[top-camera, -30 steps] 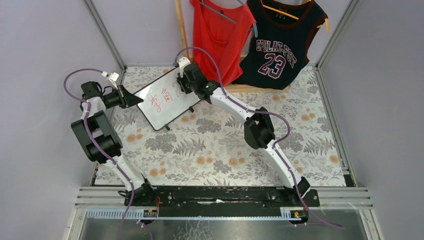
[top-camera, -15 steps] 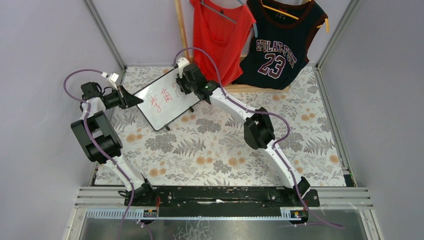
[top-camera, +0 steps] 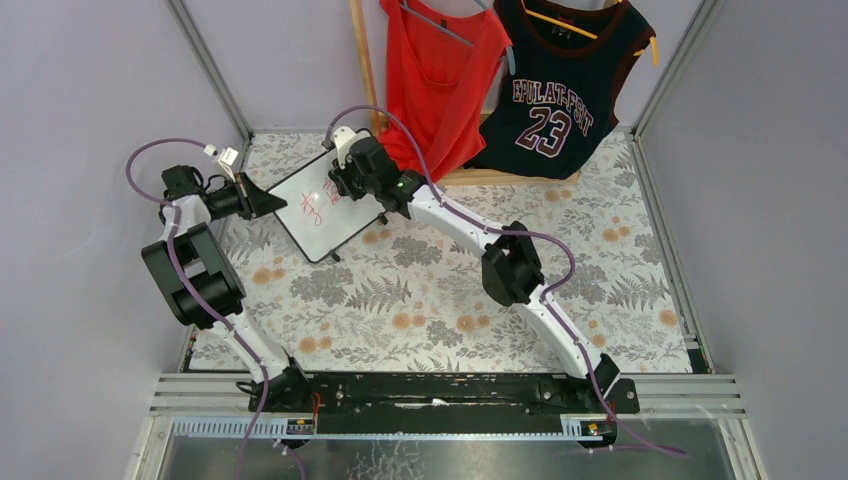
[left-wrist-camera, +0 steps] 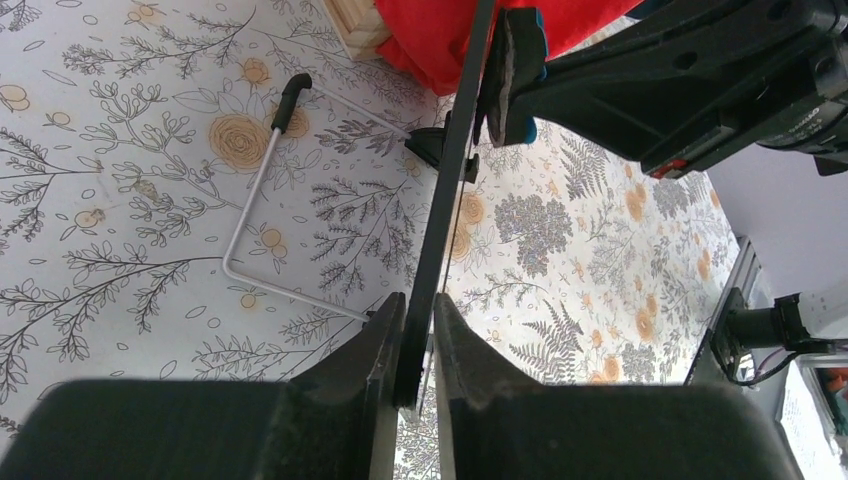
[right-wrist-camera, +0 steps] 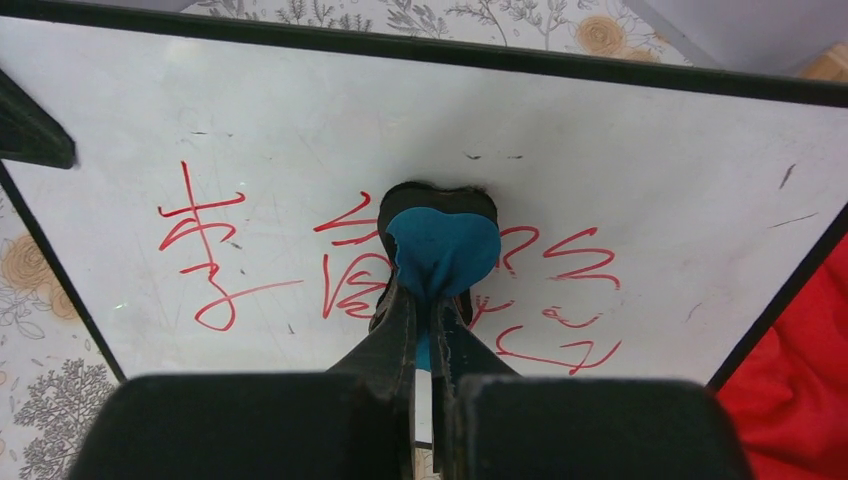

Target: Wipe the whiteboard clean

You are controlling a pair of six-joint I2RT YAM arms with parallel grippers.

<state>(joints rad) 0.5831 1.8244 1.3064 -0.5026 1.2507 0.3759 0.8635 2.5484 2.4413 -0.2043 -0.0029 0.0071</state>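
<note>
The whiteboard (top-camera: 325, 228) stands tilted at the back left of the table, with red handwritten characters (right-wrist-camera: 215, 265) on its face. My left gripper (top-camera: 272, 203) is shut on the board's black frame at its left edge (left-wrist-camera: 455, 150), one finger on each side. My right gripper (right-wrist-camera: 425, 300) is shut on a small blue eraser (right-wrist-camera: 443, 250), which presses flat against the middle of the board, over the red writing. From above, the right wrist (top-camera: 343, 180) covers the board's upper middle. The left wrist view shows the eraser's edge (left-wrist-camera: 520, 50) against the board.
A red tank top (top-camera: 440, 70) and a black jersey (top-camera: 560, 90) hang at the back, to the right of the board. A bent wire stand (left-wrist-camera: 250, 210) reaches from the board's back down to the flowered tablecloth (top-camera: 440, 290). Metal frame posts (top-camera: 210, 70) line both sides.
My right gripper has slid the eraser leftward across the board, from its right part to the middle. The left gripper and the board have stayed in place.
</note>
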